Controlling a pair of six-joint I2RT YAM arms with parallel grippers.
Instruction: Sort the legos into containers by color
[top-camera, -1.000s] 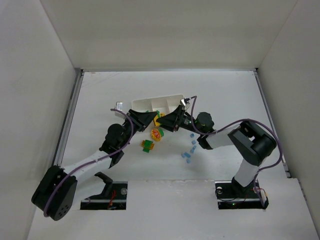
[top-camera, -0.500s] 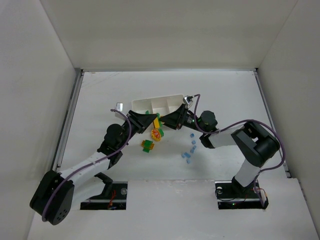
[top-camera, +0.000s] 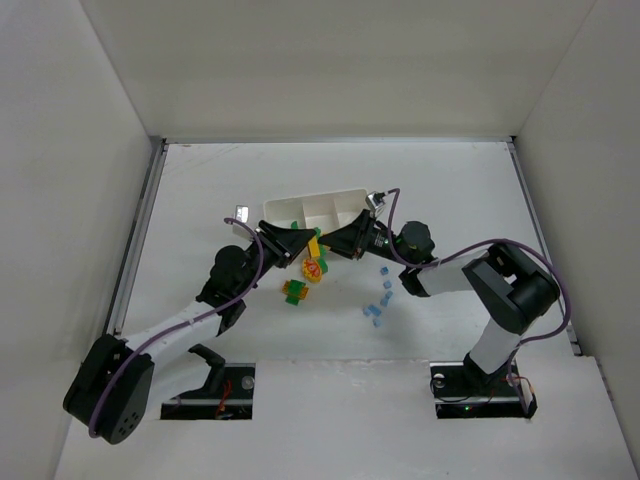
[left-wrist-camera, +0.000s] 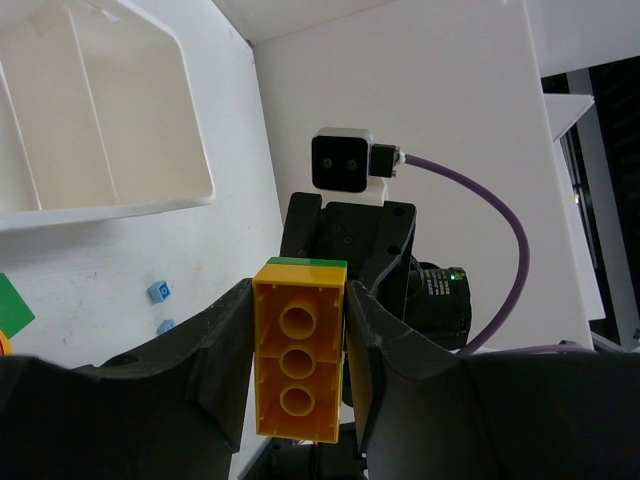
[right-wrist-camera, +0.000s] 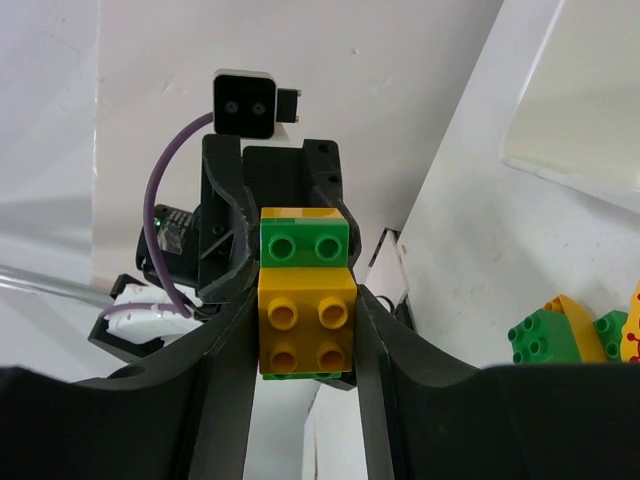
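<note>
Both grippers are shut on one joined cluster of yellow and green legos (top-camera: 315, 242), held between them just in front of the white tray (top-camera: 345, 196). My left gripper (top-camera: 304, 243) grips it from the left and my right gripper (top-camera: 331, 243) from the right. In the left wrist view the left gripper (left-wrist-camera: 298, 372) clamps the yellow brick (left-wrist-camera: 299, 360), underside showing. In the right wrist view the right gripper (right-wrist-camera: 305, 325) clamps a yellow brick (right-wrist-camera: 306, 320) with a green brick (right-wrist-camera: 304, 242) beyond it. The tray also shows in the left wrist view (left-wrist-camera: 150, 200).
A yellow and red cluster (top-camera: 315, 268) and a green and orange cluster (top-camera: 294, 291) lie on the table below the grippers. Several pale blue bricks (top-camera: 378, 305) lie to the right. A green and yellow cluster (right-wrist-camera: 555, 335) shows in the right wrist view.
The right gripper has closed on the cluster that the left gripper already held, and the right arm's wrist has moved a little toward the far side. The loose bricks have not moved.
</note>
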